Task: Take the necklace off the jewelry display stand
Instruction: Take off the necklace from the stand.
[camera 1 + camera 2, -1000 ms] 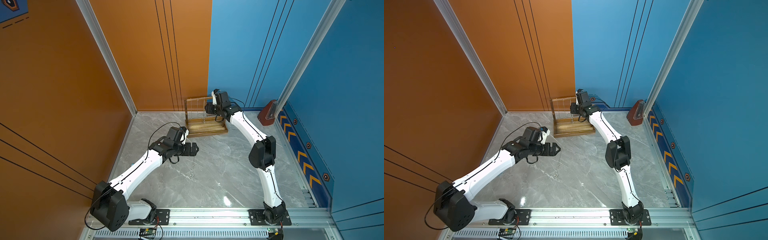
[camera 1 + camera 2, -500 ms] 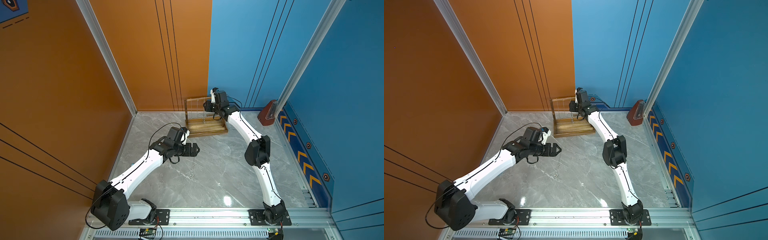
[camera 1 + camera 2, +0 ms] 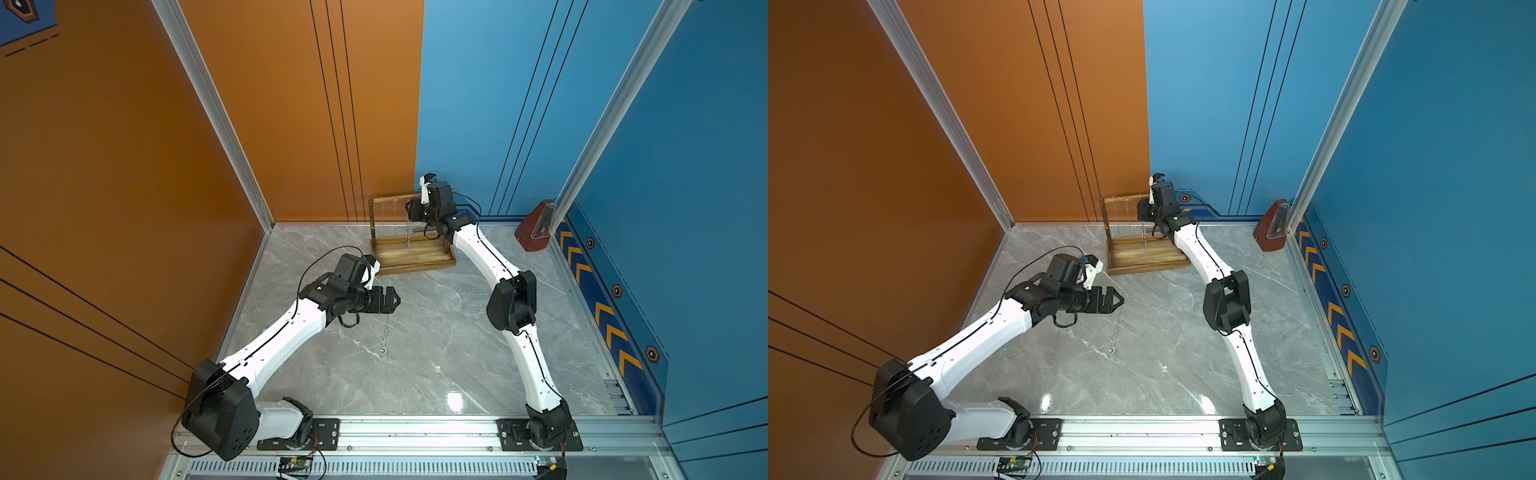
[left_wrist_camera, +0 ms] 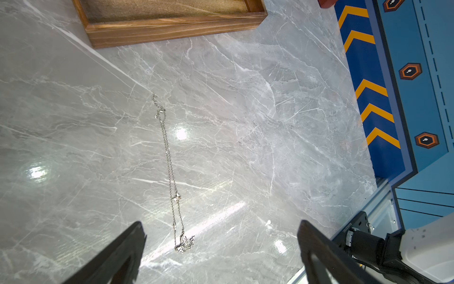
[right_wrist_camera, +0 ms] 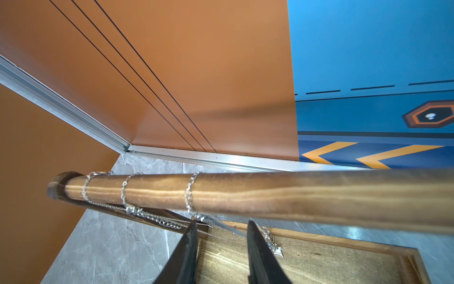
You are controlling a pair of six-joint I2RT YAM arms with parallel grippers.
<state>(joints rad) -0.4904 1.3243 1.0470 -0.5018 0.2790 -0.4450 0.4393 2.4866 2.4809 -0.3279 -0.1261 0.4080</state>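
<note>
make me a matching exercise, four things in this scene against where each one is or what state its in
Things
1. left pincer
2. right pincer
3. loose necklace
4. jewelry display stand

Places and states
A. lies stretched out on the marble table
B. stands by the back wall, chains draped over its crossbar
C. jaws wide apart, empty, above the table
D. jaws narrowly apart, right at a chain hanging from the crossbar

Pairs: 1-C, 2-D, 3-A, 4-B
</note>
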